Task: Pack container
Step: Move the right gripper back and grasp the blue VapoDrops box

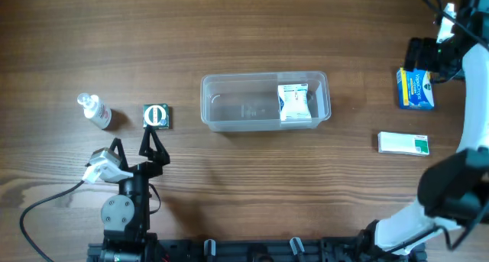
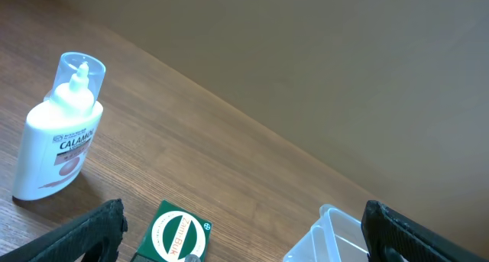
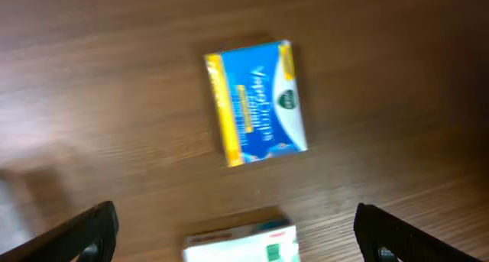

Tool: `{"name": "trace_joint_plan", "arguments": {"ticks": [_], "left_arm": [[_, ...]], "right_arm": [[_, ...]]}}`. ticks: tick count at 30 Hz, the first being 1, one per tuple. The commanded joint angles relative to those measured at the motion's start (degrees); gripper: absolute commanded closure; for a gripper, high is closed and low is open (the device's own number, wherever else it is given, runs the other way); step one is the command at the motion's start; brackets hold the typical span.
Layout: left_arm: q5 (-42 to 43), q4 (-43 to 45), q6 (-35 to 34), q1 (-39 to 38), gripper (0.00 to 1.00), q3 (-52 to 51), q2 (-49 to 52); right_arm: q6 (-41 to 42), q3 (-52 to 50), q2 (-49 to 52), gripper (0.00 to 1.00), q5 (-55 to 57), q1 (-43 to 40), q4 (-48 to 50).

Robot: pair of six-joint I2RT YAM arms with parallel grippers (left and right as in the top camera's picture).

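Overhead: barely begun — just one white packet (image 1: pixel 295 103) lying inside the container (image 1: pixel 244 103), at its right end, mid-tabletop (image 1: pixel 252 33). Yet to go in: bottle (image 1: pixel 95 111) and green box (image 1: pixel 157 116) to the left, blue box (image 1: pixel 415 88) and white-and-green box (image 1: pixel 403 143) far right. Left gripper (image 1: pixel 134 145) spread wide, empty, just short of the green box; right gripper (image 3: pixel 237 220) equally wide, grasping nothing, near the blue box.

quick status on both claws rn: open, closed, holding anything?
Left claw: open, holding nothing.
Right claw: open, holding nothing.
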Motion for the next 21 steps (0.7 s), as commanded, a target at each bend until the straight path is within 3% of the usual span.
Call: {"name": "trace_joint_plan", "arguments": {"ticks": [1,8,12,21], "left_arm": [[-0.33,0.00,0.26,0.46,0.00,-0.26,-0.31],[-0.35,0.00,0.26,0.46,0.00,-0.26,-0.31],[-0.33,0.00,0.26,0.46,0.00,-0.26,-0.31],[-0.35,0.00,0.26,0.46,0.00,-0.26,-0.31]], "right_arm": [[-5.20,-0.59,8.04,0.00,1.36,-5.33,2.75],[-7.96,-0.59,16.02,0.00,0.66,-7.87,8.72],[-11.37,-0.59,18.88,0.00,-5.14,-7.52,10.03],[-11.06,-0.61,23.63,0.00,-4.24,-5.60,10.99]]}}
